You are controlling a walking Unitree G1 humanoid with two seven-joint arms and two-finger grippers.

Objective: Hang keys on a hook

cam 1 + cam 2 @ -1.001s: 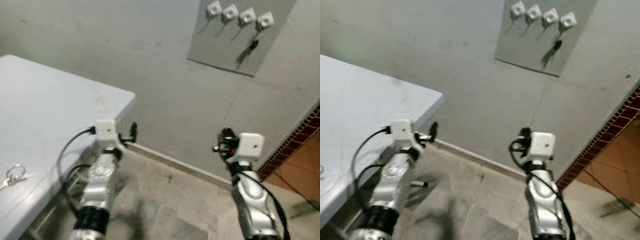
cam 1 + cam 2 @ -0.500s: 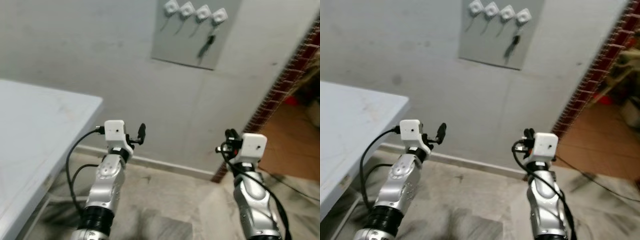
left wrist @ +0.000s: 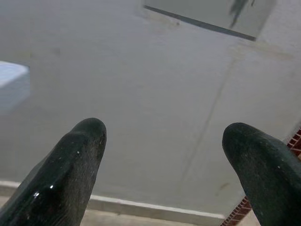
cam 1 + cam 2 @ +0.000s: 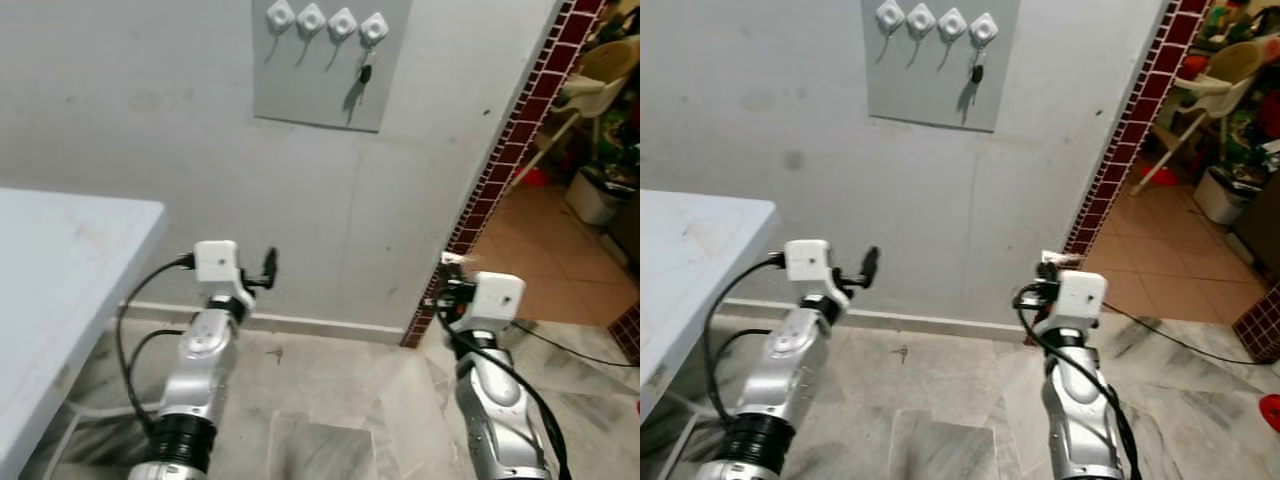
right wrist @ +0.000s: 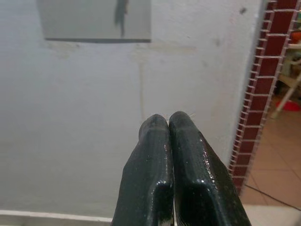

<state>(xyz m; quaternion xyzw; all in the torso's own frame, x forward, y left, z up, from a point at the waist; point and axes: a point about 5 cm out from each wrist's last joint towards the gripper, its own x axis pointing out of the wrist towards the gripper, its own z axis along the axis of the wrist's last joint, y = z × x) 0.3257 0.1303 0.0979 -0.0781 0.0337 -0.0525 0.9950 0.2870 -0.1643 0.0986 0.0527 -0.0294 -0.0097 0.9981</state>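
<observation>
Left eye view: one set of keys (image 4: 364, 75), small and dark, hangs from the rightmost of four hooks (image 4: 374, 27) on a flat grey panel (image 4: 330, 62) fixed to the wall. The four hooks are white, rounded-square knobs set in a single row along the panel's top (the other three carry nothing that can be made out).

Below the panel and to its left, the left gripper (image 4: 268, 268) is raised in the air in front of the plain grey wall, its two black fingers (image 3: 70, 174) spread wide apart with nothing between them. Below the panel and to its right, the right gripper (image 4: 442, 290) is also raised, its two glossy black fingers (image 5: 155, 174) pressed together side by side, with nothing seen between them. Both arms are silver, each with a white boxy wrist block.

Well left of the panel and lower, one pale table (image 4: 60, 270) has a smooth top. Right of the panel, a strip of dark red brick tiles (image 4: 510, 160) edges the wall, with orange floor tiles beyond. The floor under the panel is grey, marbled stone.
</observation>
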